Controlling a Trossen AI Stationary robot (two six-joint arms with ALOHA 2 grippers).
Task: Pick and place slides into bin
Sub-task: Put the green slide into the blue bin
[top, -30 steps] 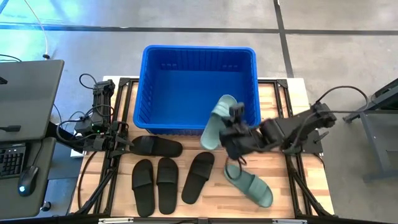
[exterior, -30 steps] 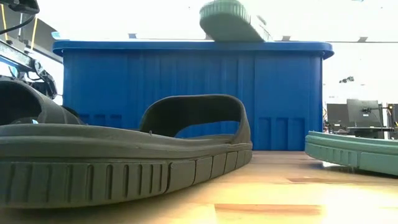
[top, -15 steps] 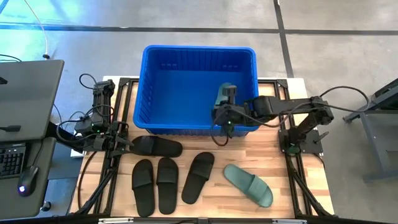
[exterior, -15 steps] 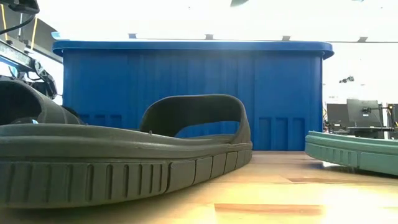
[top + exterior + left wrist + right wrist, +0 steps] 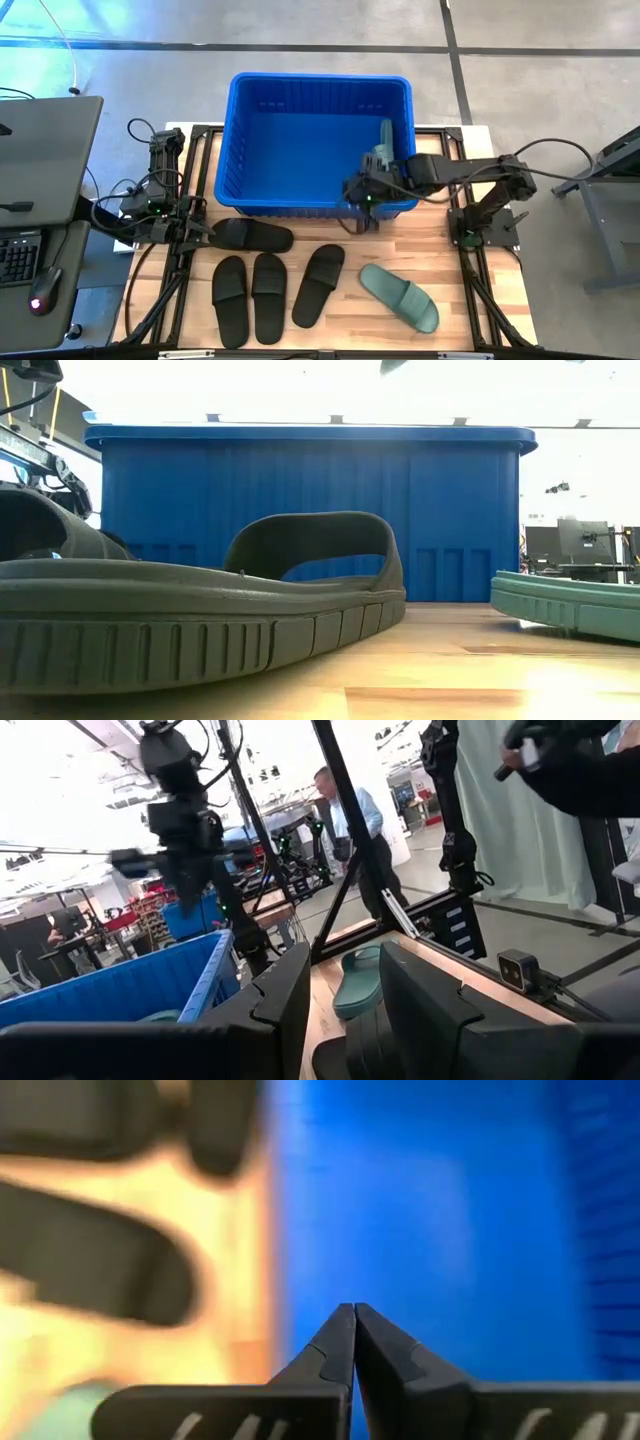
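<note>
The large bright blue ribbed plastic bin (image 5: pixel 315 140) holds one sage green slide (image 5: pixel 384 145) on edge against its right wall. In front of the bin lie four matte black slides (image 5: pixel 268 296) and another sage green slide (image 5: pixel 400 297). The right gripper (image 5: pixel 362 190) hovers over the bin's front right corner, fingers pressed together (holding nothing). The left gripper (image 5: pixel 200 229), beside the bin's front left corner, has its fingers spread.
</note>
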